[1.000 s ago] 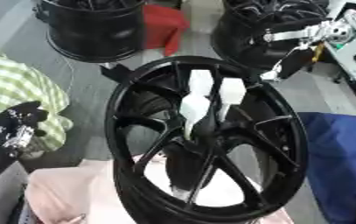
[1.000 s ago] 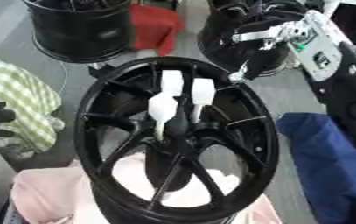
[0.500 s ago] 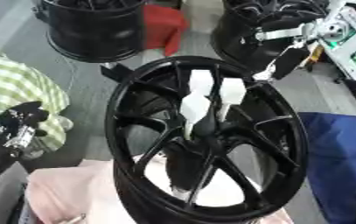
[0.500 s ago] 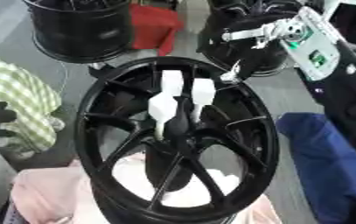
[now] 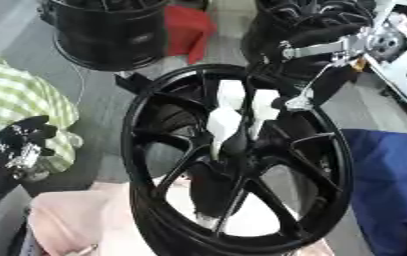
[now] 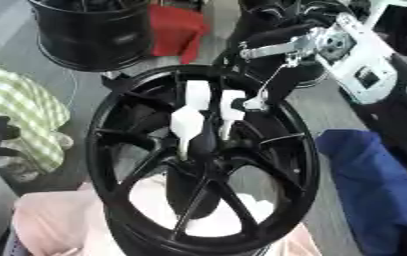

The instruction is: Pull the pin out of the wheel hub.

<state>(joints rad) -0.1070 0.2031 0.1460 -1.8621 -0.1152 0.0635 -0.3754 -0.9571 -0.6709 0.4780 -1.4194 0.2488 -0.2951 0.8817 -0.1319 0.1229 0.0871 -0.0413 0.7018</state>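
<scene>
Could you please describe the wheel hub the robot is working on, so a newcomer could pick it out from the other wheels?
Look at the middle of the view: the wheel hub is the large black spoked rim nearest the camera, resting on pinkish cloth. Unlike the two black rims behind it, white pieces stand at its centre, and the right hand reaches over its upper edge.

The wheel hub in the middle of the frame looks like glossy black painted metal with smooth spokes. The white pieces at its centre look like matt plastic. At the upper right, the right hand shows bare silver metal and black parts. Blue cloth lies at right, checked green cloth at left, pale pink cloth below.
</scene>
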